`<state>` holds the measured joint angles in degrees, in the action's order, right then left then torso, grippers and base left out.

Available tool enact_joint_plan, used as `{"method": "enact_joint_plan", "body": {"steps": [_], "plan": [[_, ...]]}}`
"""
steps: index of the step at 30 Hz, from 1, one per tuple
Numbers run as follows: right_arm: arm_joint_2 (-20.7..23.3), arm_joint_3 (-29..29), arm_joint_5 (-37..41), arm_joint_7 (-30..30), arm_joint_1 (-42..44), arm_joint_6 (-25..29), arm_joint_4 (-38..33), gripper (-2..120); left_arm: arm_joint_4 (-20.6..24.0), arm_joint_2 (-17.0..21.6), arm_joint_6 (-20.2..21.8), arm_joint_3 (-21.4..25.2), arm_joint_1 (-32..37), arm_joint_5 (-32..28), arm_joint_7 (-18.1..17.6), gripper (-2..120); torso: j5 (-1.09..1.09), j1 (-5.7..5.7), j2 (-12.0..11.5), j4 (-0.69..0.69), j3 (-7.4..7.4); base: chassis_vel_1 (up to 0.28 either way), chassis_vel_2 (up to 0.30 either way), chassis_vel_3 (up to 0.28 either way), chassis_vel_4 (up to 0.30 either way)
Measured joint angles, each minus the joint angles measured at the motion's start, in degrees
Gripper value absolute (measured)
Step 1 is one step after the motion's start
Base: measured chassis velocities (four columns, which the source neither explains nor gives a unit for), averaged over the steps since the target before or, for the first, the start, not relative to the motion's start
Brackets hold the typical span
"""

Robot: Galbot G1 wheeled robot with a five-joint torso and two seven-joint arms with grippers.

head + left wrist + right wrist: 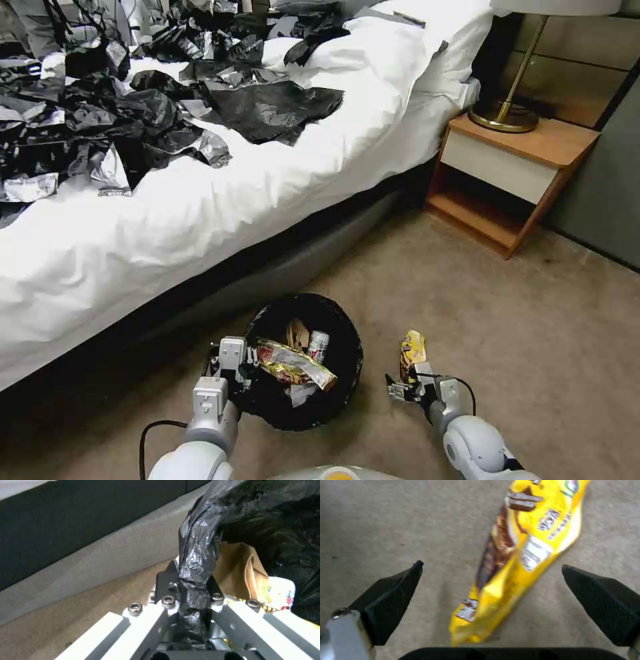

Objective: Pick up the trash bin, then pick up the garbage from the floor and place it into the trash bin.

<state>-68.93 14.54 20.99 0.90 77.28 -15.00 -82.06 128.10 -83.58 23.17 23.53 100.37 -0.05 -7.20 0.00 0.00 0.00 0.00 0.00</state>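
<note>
Black bag rim of the trash bin [303, 360] is sitting pinched in the left pincer [191, 592], wrappers already inside; the right pincer [491, 602] is gaping wide around a yellow wrapper [516, 555] on the carpet [520, 320], not yet gripped.

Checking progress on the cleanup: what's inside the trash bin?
In the trash bin: a foil wrapper, brown paper and a small can. Anything beneath them is covered.

head downward on carpet [507, 320], wrists close
</note>
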Motion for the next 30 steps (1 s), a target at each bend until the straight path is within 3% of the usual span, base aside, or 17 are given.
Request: {"method": "enact_joint_plan", "body": {"steps": [17, 20, 30], "plan": [[-1.55, 1.93, -1.91, -2.08, -2.59, 4.57, 5.41, 97, 0.55, -0.15, -0.68, -0.34, 1.30, 0.76, -0.08, 1, 0.00, 0.00, 0.00, 0.00, 0.00, 0.000, 0.000, 0.000, 0.000], [-2.86, 1.94, -2.44, -2.22, -4.10, 4.98, 7.84, 93, 0.77, -0.19, -0.84, -0.35, 1.69, 0.92, -0.08, 1, 0.00, 0.00, 0.00, 0.01, 0.00, 0.000, 0.000, 0.000, 0.000], [-5.38, 2.41, -5.39, -3.05, -6.56, 7.33, 14.29, 63, 1.54, -0.07, -1.24, -0.17, 2.82, 1.16, -0.08, 1, -0.09, -0.01, 0.01, -0.04, -0.02, 0.000, 0.000, 0.000, 0.000]]}}
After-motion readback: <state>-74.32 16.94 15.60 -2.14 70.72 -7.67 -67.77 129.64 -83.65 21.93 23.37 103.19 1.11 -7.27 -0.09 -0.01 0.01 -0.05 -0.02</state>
